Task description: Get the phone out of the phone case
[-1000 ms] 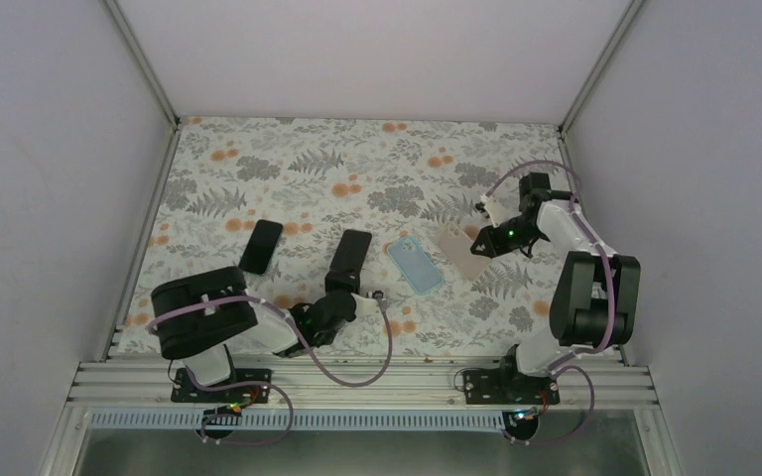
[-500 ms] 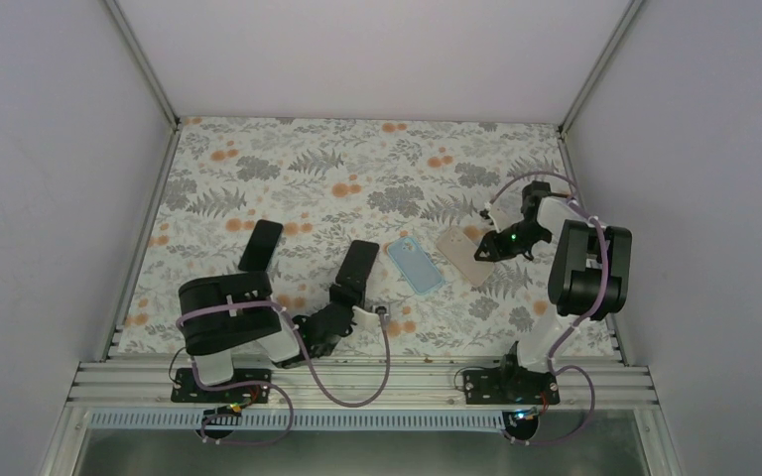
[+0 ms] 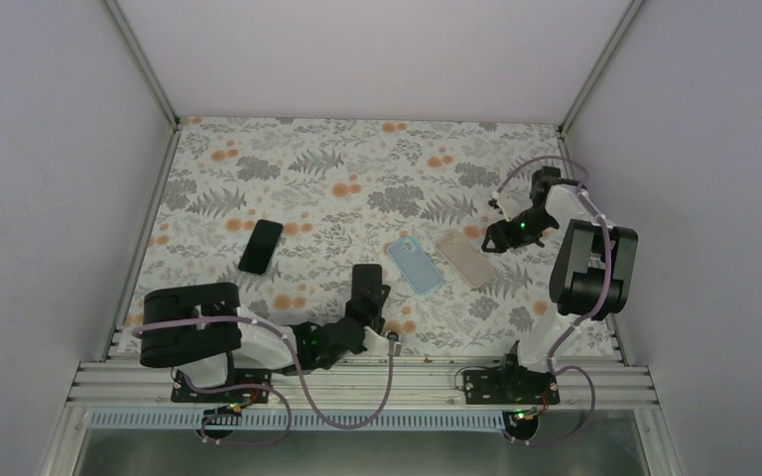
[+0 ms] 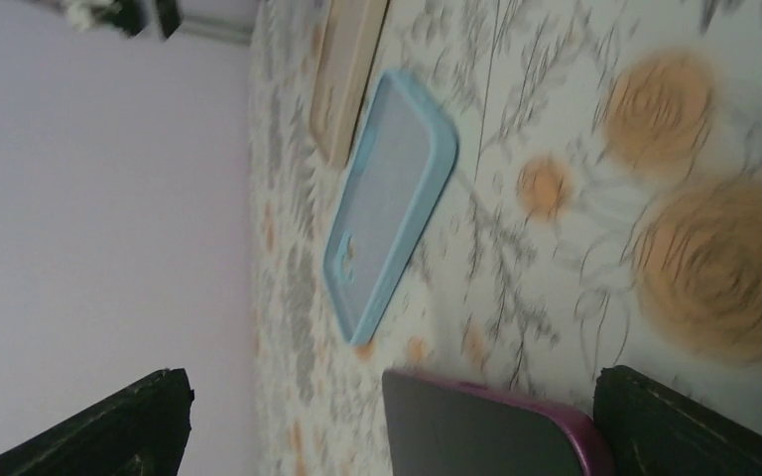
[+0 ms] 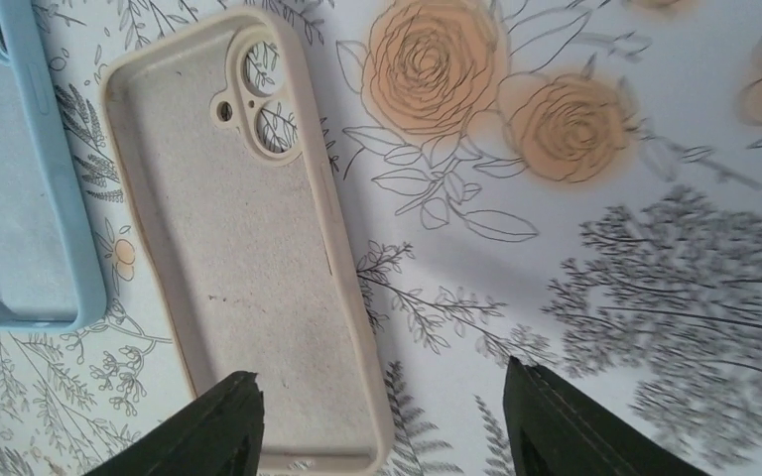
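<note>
A dark phone in a maroon case (image 3: 365, 285) lies on the flowered cloth near the front middle. Its near end (image 4: 496, 431) sits between the fingers of my left gripper (image 3: 362, 309), which stands wide open (image 4: 387, 421) and does not pinch it. My right gripper (image 3: 499, 241) hovers open (image 5: 382, 426) over the right end of an empty beige case (image 5: 238, 258), with one finger above the case and the other above bare cloth. That case (image 3: 464, 259) rests flat and inner side up.
An empty light-blue case (image 3: 416, 265) lies between the cased phone and the beige case, also visible in the left wrist view (image 4: 387, 208) and right wrist view (image 5: 20, 198). A bare black phone (image 3: 261, 246) rests at the left. Grey walls enclose the table.
Both grippers have opened. The left one let the cased phone down onto the cloth nearer the front edge. The right one released the beige case, which now lies flat, and drew back to the right.
</note>
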Robot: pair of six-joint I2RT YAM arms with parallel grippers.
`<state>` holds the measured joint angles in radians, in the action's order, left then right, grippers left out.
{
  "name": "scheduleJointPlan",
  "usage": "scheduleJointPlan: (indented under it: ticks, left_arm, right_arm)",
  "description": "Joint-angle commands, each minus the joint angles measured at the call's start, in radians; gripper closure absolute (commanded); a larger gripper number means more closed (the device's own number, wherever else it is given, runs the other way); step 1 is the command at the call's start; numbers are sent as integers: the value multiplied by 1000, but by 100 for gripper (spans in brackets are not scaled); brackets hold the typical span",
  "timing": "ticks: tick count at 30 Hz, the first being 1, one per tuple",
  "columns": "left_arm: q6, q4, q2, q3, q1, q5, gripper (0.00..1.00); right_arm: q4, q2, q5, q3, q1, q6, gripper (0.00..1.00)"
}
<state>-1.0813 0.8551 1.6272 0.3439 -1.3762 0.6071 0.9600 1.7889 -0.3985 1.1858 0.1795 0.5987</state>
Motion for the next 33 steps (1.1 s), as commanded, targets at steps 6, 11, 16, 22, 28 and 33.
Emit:
scheduleJointPlan:
  ticks: [6,11,16,22,28,33]
  left_arm:
    - [255,-512,-56,246,-7,-306,0]
    - [344,-779,-27,417,37,-490,0]
    - [421,-973,-65,629,132,-629,0]
    - [546,-1323,-19,1033,422,-1009,0]
    - [572,-1616,86,1344,700,-1339,0]
    - [628,-1658,83,1432,930,-1375,0]
  right_arm:
    - [135,-113,69,108,11,60,31]
    - [178,-161,65,152,13,76,29]
    - [186,-180,24,192,17,76,27]
    - [205,-217,-154,215,18,151,19]
    - [108,-362,-293,122,17,170,0]
    - [-170,-481,-234,5,17,0,0]
